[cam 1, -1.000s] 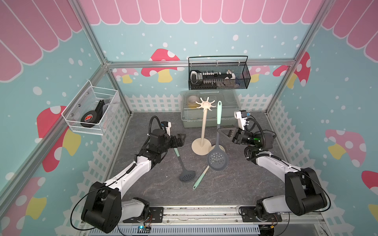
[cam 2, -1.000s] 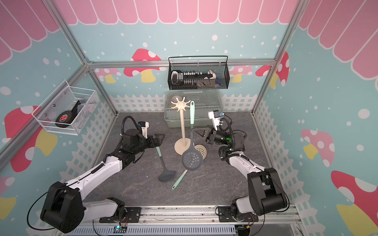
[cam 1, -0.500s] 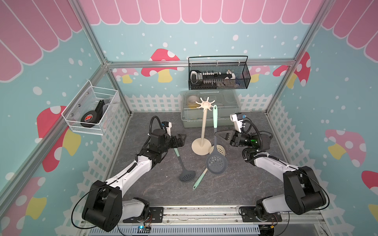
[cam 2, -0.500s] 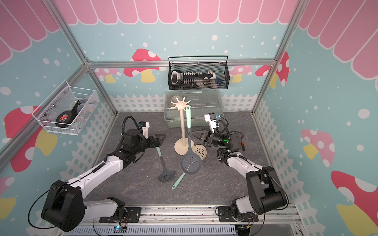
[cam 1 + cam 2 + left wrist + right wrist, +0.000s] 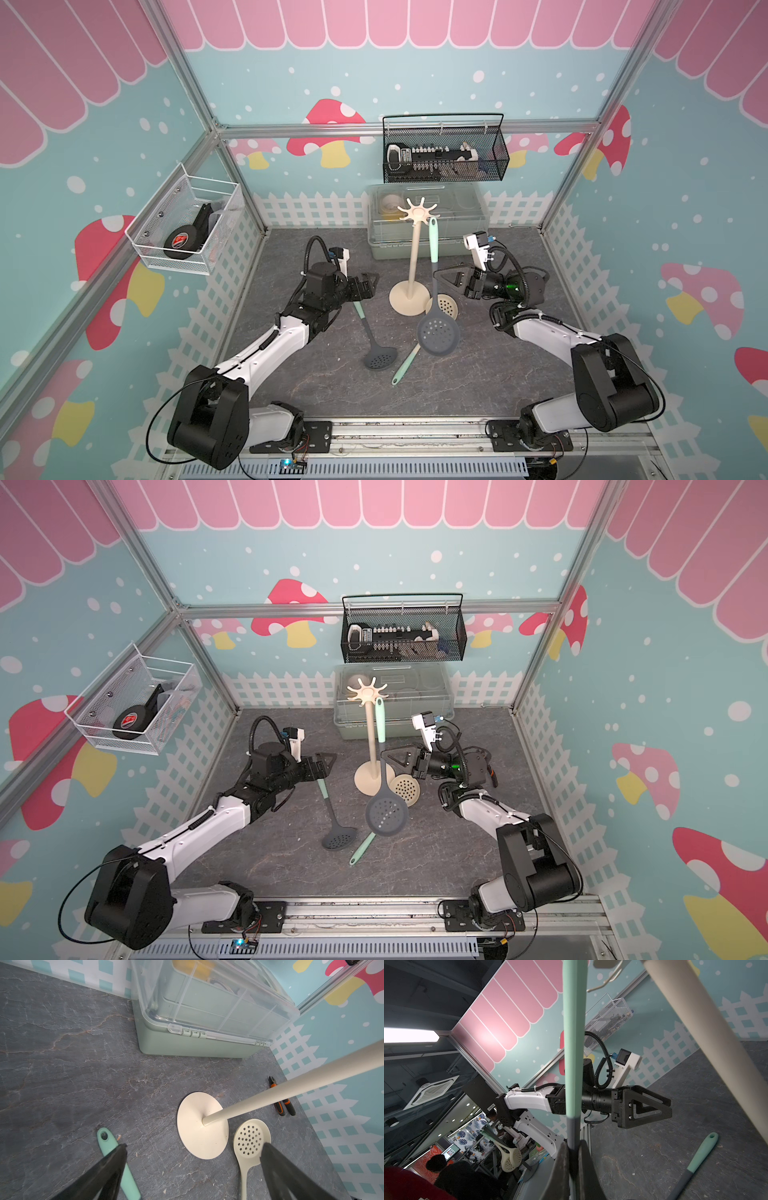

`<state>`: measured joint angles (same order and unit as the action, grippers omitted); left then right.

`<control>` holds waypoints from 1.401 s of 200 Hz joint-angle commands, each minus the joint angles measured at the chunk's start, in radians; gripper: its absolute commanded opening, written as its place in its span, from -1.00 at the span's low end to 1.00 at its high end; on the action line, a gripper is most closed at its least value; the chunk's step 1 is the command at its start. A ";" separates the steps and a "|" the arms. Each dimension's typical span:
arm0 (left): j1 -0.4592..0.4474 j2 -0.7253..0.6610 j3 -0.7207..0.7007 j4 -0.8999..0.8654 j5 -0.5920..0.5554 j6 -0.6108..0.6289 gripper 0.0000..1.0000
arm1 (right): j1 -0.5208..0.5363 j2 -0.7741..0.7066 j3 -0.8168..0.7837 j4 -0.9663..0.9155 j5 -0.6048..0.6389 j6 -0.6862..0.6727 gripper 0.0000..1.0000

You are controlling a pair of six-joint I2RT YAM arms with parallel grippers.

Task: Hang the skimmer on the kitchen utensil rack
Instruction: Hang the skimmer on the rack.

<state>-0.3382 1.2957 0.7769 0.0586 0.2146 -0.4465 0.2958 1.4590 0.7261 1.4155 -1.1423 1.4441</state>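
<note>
The skimmer, with a grey perforated head and a mint handle, hangs upright just right of the kitchen utensil rack. My right gripper is shut on its grey neck. The handle's top end sits beside a hook of the cream rack's top disc; whether it is hooked I cannot tell. The rack's pole rises from a round base. My left gripper stands open and empty, left of the base.
A cream skimmer lies by the rack base. A grey slotted spoon lies with its mint handle under my left gripper. Behind are a lidded green box and a black wire basket; a white basket hangs on the left wall. Pliers lie by the right fence.
My right gripper has carried the skimmer left toward the rack, bringing the handle's top close to the top disc. The left arm has not moved.
</note>
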 commanded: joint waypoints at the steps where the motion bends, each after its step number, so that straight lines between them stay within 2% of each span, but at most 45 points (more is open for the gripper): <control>1: -0.001 0.014 -0.007 0.024 0.018 -0.009 0.98 | 0.006 0.021 -0.007 0.076 0.001 0.002 -1.00; 74: -0.001 0.015 -0.011 0.029 0.027 -0.012 0.98 | 0.008 0.086 0.021 0.077 -0.008 0.005 -1.00; 132: -0.001 0.014 -0.011 0.035 0.039 -0.014 0.98 | 0.009 0.179 0.087 0.077 -0.024 0.068 -1.00; 203: -0.002 -0.010 -0.031 0.052 0.065 -0.018 0.98 | 0.017 0.283 0.115 0.077 0.013 0.109 -1.00; 239: -0.006 -0.023 -0.034 0.060 0.084 -0.020 0.98 | 0.017 0.335 0.114 0.077 0.078 0.118 -1.00; 260: -0.006 -0.031 -0.034 0.058 0.089 -0.018 0.98 | 0.016 0.349 0.120 0.076 0.116 0.113 -0.87; 280: -0.007 -0.040 -0.034 0.054 0.092 -0.017 0.98 | 0.017 0.356 0.125 0.074 0.150 0.111 -0.64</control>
<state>-0.3393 1.2839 0.7547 0.0891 0.2852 -0.4622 0.3099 1.7626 0.8597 1.5692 -1.0451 1.4788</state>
